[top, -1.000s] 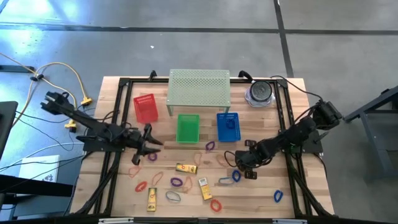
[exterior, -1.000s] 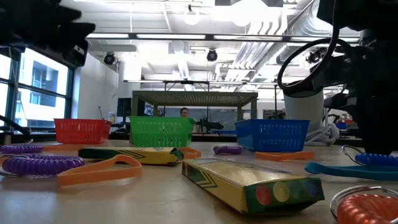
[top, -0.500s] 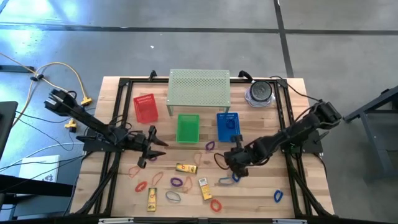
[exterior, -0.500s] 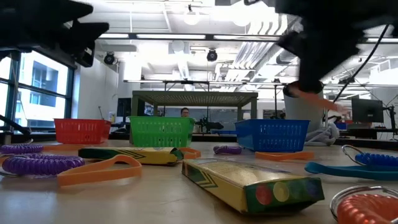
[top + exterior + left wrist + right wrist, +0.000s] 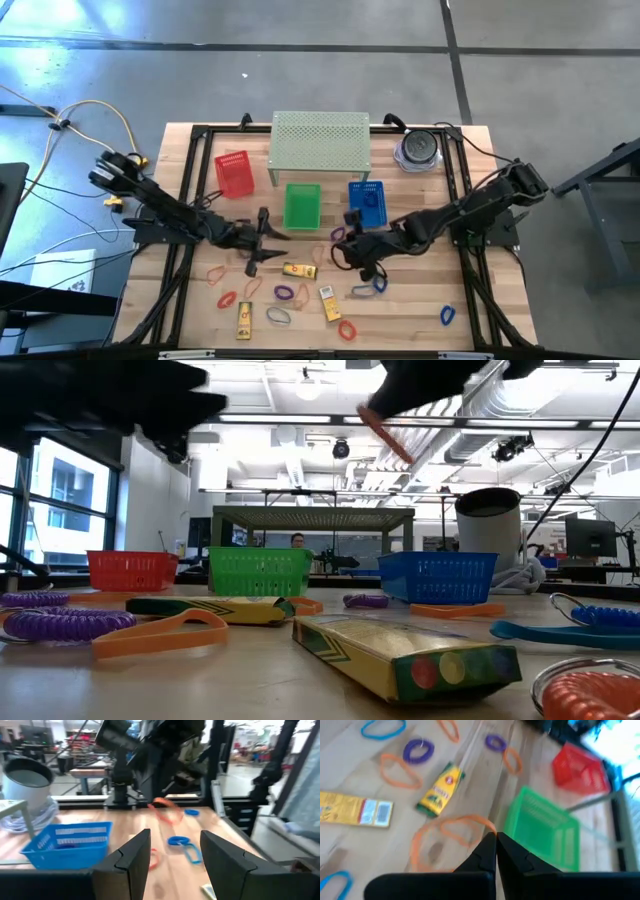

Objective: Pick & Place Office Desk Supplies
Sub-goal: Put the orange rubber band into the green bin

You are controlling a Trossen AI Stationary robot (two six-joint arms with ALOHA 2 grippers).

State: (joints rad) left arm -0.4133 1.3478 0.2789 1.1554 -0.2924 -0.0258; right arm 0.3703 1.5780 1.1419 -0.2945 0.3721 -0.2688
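My right gripper (image 5: 345,243) hangs above the table's middle, shut on an orange loop (image 5: 385,435), which also shows in the left wrist view (image 5: 167,812). My left gripper (image 5: 268,240) floats level over the table left of centre, open, with nothing between its fingers (image 5: 175,834). Several more loops lie flat on the wood, among them a purple one (image 5: 284,293) and a blue one (image 5: 446,315). Yellow packets (image 5: 298,269) (image 5: 329,300) (image 5: 243,318) lie there too. My right gripper pinches the orange loop's band (image 5: 487,827) between its two shut fingertips. The fingers slant down from the table's right side. The loop hangs ahead of and below the fingertips, lifted clear of the table.
A red basket (image 5: 233,172), a green basket (image 5: 302,205) and a blue basket (image 5: 367,203) stand in a row before the pale green shelf (image 5: 320,143). A round grey container (image 5: 418,150) sits at the far right. Black frame rails run along the table's edges.
My right gripper has risen from the table and swung toward the table's left, rolling as it went, and has carried the orange loop up clear of the wood. My left gripper has moved toward the table's middle, staying level.
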